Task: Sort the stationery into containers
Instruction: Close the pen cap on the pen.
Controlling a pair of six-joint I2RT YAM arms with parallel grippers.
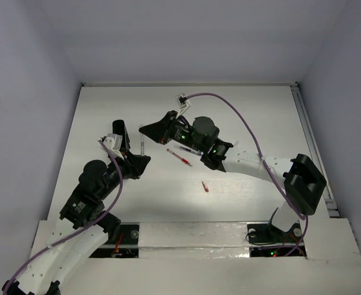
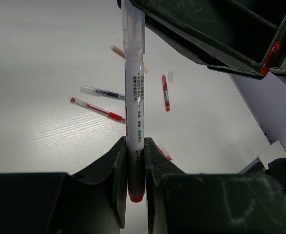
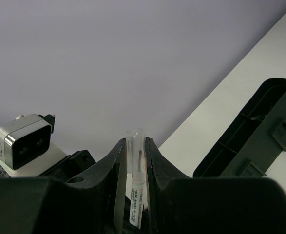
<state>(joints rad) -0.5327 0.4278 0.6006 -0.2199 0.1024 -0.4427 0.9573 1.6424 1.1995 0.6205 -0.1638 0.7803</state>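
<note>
Observed: the left tool (image 2: 136, 146) is pinching a white pen (image 2: 134, 87) near its red end, fingers pressed tight against the barrel. The right tool (image 3: 135, 146) is pinching the same pen at its clear-capped end, so the pen is held between the two tools, above the desk (image 1: 241, 117) and touching nothing else.

The black box (image 3: 259, 126) stands on the desk just beside the left arm, its open side with dividers facing the right wrist camera. Whether it stands upright or leans cannot be told. The white pen is outside it.

On the desk, loose: a thin red pen (image 1: 179, 157) and a clear pen (image 1: 189, 149) lie close together below the right arm. A small red piece (image 1: 205, 187) lies apart from them, nearer the arm bases.
</note>
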